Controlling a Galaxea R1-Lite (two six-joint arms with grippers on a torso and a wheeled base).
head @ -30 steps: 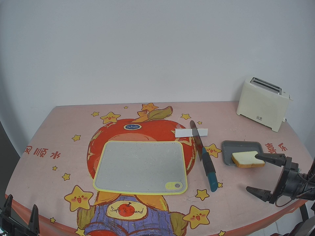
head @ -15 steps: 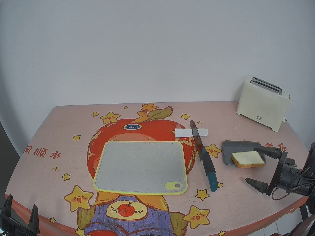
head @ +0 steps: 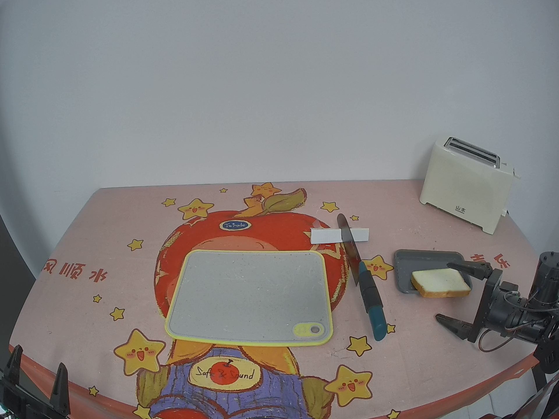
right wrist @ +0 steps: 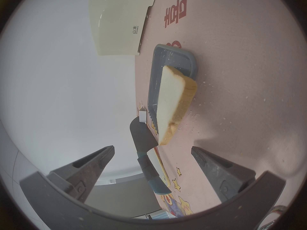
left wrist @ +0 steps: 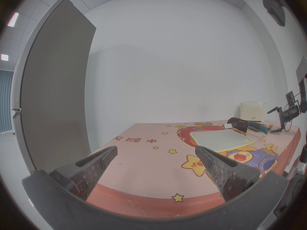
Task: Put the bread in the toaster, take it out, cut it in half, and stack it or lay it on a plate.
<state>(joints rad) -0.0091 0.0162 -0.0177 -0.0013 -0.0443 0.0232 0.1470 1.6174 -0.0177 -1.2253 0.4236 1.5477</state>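
Observation:
A slice of bread lies on a small grey plate at the table's right side, overhanging the plate's near edge. My right gripper stands open just right of the bread, turned on its side, one finger level with the slice's far edge and one nearer me. The cream toaster sits at the back right corner. A knife with a teal handle lies between the plate and the cutting board. My left gripper is open off the table's near left edge.
A white paper strip lies under the knife's blade tip. The table's right edge runs close behind the right arm. The pink tablecloth is bare on its left side.
The right gripper has come down a little and edged toward the bread, its upper finger now level with the slice's far edge. The left arm has stayed still.

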